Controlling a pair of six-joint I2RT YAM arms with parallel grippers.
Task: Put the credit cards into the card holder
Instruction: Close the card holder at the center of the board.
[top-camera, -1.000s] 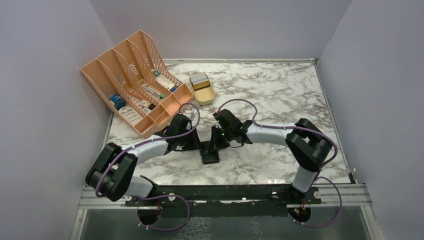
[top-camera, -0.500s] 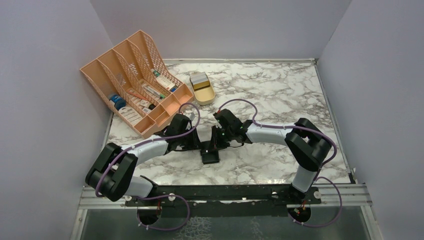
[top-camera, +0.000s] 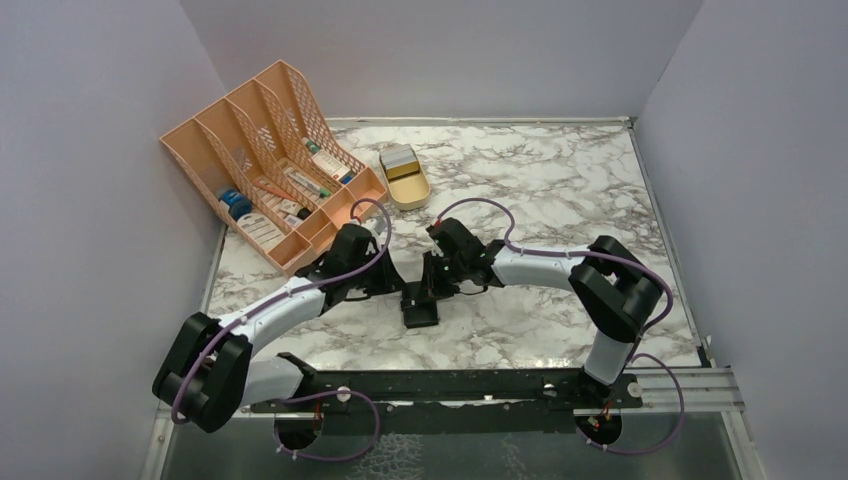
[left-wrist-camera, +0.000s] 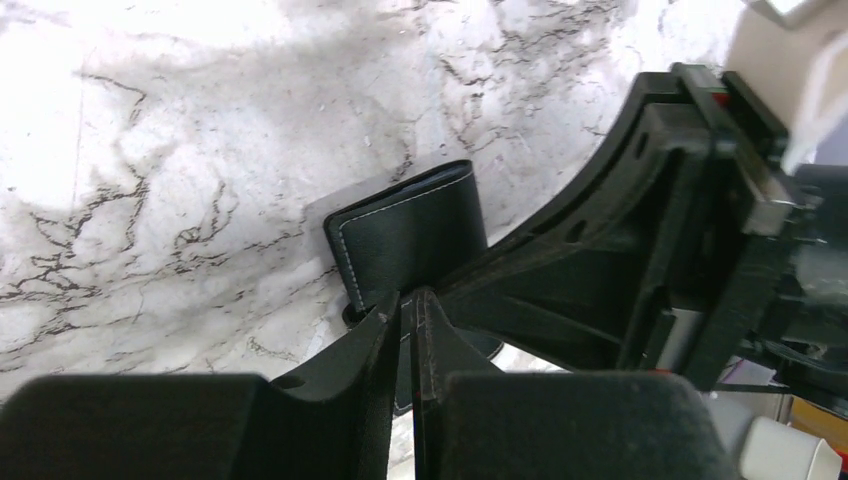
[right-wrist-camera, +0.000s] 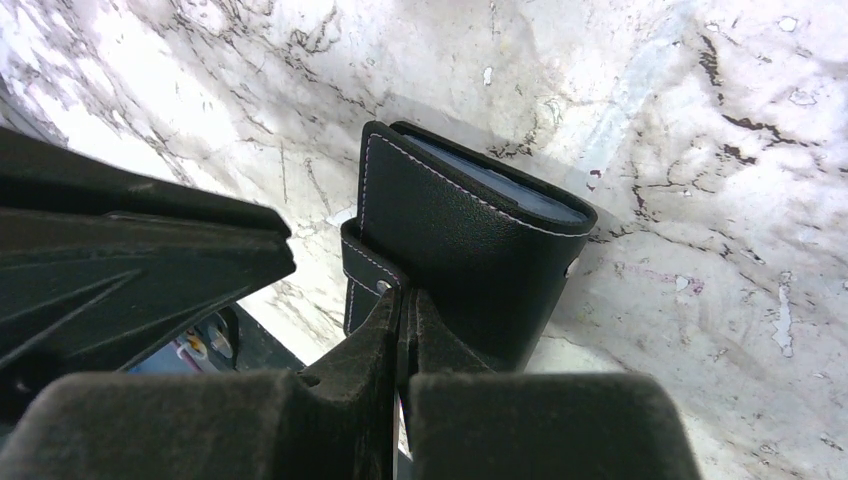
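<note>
The black card holder (top-camera: 421, 314) lies folded on the marble between my two grippers. In the right wrist view the card holder (right-wrist-camera: 470, 250) shows white stitching and a blue-grey inner edge. My right gripper (right-wrist-camera: 403, 300) is shut on its strap flap. In the left wrist view my left gripper (left-wrist-camera: 408, 305) has its jaws almost together above the card holder (left-wrist-camera: 410, 235), clear of it. From above, the left gripper (top-camera: 398, 290) and the right gripper (top-camera: 423, 288) meet just behind it. Pale grey credit cards (top-camera: 398, 157) lie in the tan tin.
A peach mesh file organiser (top-camera: 270, 170) with labelled boxes stands at the back left. The tan oval tin (top-camera: 410, 188) sits beside it on the marble table (top-camera: 560, 180). Grey walls close in the left, back and right sides.
My left arm has stretched out, its elbow sliding down-left and its wrist shifting slightly away. Its jaws have narrowed a little. The right arm and the card holder have stayed put.
</note>
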